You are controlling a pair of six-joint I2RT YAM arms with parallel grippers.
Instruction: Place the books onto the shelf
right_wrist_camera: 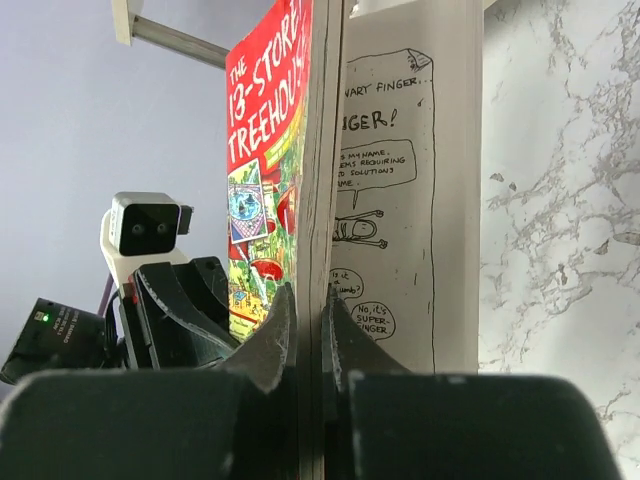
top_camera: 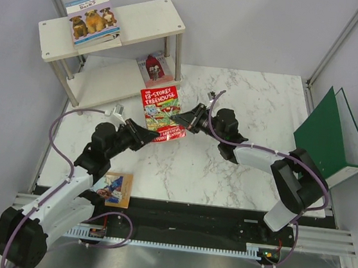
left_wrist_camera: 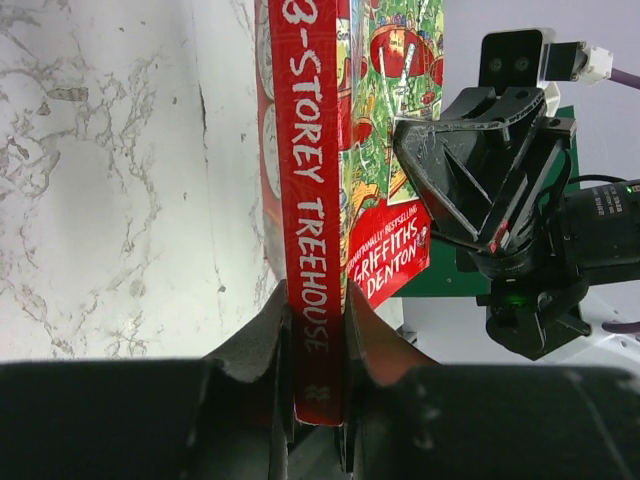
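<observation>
Left gripper [left_wrist_camera: 316,312] is clenched on the Treehouse book [top_camera: 161,106]. One finger [left_wrist_camera: 262,345] presses each side of the red spine, right at the spine's end. Right gripper [right_wrist_camera: 310,300] is clamped shut as well, pinching the opposite long edge of the same book. From its wrist view the red cover runs up on one side of the fingers [right_wrist_camera: 268,335], and a white page of cartoon drawings shows on the other. So both arms have hold of this one book, meeting nose to nose across it.

From above, the book hangs between them with its front cover facing up and a little tilted. It sits near the middle of the marble table [top_camera: 226,178], just in front of the shelf [top_camera: 146,20]. Whether its lower edge touches the tabletop I cannot tell.

The shelf stands in the table's far left corner. The dogs-cover book [top_camera: 92,17] lies flat at the left end of the top board. A red-and-white book [top_camera: 153,68] sits at the right end of the lower board, its title too small to read. At the near edge, beside the left arm, the orange-brown book [top_camera: 117,189] lies flat. The green ring binder [top_camera: 324,134] stands at the right edge.
</observation>
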